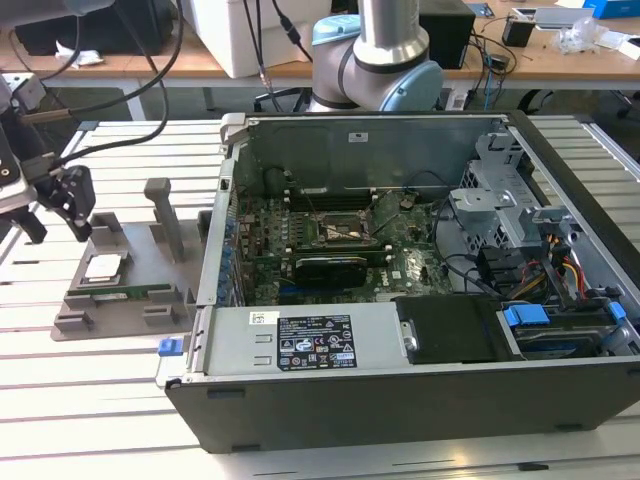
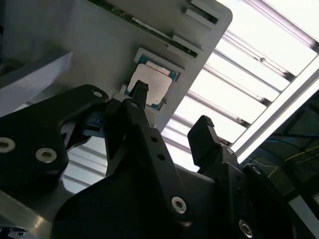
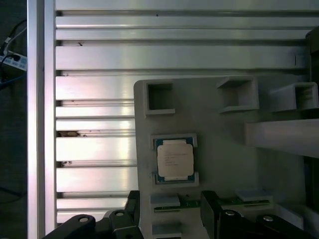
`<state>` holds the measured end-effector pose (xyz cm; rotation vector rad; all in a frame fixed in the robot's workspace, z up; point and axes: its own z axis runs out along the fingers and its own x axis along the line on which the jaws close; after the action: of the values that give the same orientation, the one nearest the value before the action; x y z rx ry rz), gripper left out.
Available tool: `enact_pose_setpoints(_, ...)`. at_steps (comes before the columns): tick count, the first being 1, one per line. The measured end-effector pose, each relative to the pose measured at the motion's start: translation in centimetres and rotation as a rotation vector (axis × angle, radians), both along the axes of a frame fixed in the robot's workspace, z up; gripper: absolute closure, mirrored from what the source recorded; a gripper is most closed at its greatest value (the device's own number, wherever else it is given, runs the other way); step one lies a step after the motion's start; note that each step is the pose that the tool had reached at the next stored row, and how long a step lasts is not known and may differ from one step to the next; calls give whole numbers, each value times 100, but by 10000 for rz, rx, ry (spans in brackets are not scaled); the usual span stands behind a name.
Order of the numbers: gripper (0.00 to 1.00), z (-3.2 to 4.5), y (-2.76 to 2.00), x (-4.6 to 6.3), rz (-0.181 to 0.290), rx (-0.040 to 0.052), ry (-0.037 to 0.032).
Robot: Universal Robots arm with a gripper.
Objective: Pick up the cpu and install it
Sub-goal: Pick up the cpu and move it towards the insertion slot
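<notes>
The gripper [image 1: 55, 222] hangs at the exterior view's left edge, mid-height, its two black fingers [image 2: 141, 92] spread wide with nothing between them. Just below it, apart and not touching, the cpu [image 1: 103, 267] lies flat, silver face up, in a shallow square recess of the grey holder [image 1: 150, 318]. In the first wrist view the cpu [image 3: 174, 159] sits roughly on the line running out between the two fingertips, so the way to it looks mostly down and a little forward. Being square it has no long axis; its edges run parallel to the holder's. Close by in the holder lies a green memory stick [image 1: 135, 293], and an upright grey post [image 1: 165, 215] rises toward the exterior view's right. Farther right stands the open computer case [image 1: 400, 410], with the black-framed socket [image 1: 338, 228] deep inside — the case wall stands between holder and socket.
</notes>
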<state>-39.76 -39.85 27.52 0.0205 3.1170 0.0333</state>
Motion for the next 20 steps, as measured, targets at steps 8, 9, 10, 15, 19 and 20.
enact_pose_setpoints(8,40,-76,0,4,0,0,0)
enact_pose_setpoints(9,40,-83,0,5,0,-1,0)
enact_pose_setpoints(10,40,-107,0,9,0,-1,0)
enact_pose_setpoints(15,40,-240,38,55,14,-43,0)
enact_pose_setpoints(19,40,-299,73,81,147,-157,-1)
enact_pose_setpoints(20,40,-312,78,82,203,-186,0)
